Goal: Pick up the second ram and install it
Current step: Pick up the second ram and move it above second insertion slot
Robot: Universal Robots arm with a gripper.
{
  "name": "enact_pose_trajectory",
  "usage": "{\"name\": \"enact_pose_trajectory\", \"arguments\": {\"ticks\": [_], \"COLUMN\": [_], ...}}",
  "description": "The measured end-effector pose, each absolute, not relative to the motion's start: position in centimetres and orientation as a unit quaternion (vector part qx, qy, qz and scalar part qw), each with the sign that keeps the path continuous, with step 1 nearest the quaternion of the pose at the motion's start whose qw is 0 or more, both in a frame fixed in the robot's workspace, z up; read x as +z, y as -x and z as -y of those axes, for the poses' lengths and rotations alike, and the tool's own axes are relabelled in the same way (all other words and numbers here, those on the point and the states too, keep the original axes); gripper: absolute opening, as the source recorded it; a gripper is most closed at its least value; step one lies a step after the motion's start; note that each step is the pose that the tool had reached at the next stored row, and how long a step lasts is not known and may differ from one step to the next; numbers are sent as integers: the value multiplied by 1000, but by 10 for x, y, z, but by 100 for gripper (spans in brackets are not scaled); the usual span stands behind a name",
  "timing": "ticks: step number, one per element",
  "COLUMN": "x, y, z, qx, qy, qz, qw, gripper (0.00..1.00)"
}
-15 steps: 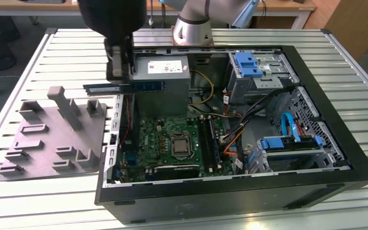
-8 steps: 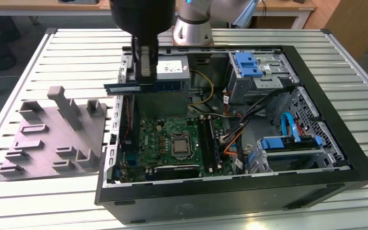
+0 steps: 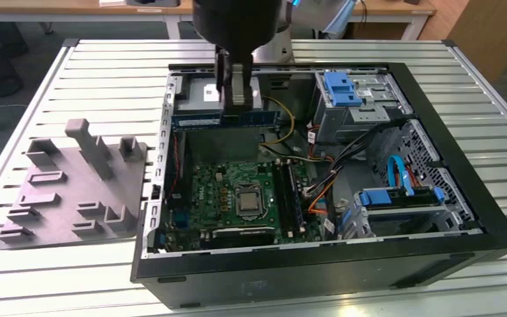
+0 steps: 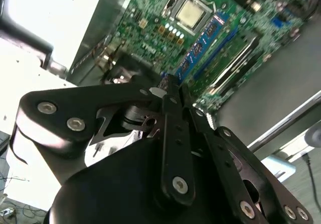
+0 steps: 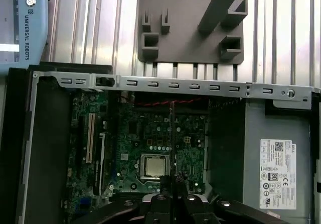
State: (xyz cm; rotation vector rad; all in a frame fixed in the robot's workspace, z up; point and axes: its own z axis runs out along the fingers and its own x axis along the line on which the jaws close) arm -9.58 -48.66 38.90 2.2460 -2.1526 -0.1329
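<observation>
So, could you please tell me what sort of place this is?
Most likely a robotics lab or test workshop: a slatted metal table carries an open computer case and a grey fixture plate, wooden desks stand behind, and the gripper holds the second ram over the case.

Gripper (image 5: 172,190) is clamping second ram (image 5: 171,143) edge-on above motherboard (image 5: 131,133); CPU (image 5: 152,165) is sitting at its 10 o'clock, gray fixture plate (image 5: 188,18) lying at 12 o'clock.
</observation>
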Motion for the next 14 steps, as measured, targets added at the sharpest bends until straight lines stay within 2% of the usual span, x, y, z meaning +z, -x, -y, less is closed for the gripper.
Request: {"name": "enact_pose_trajectory", "arguments": {"ticks": [14], "x": [387], "y": [40], "z": [487], "qx": [-46], "qy": [-721], "qz": [691], "qw": [16], "gripper": [14]}}
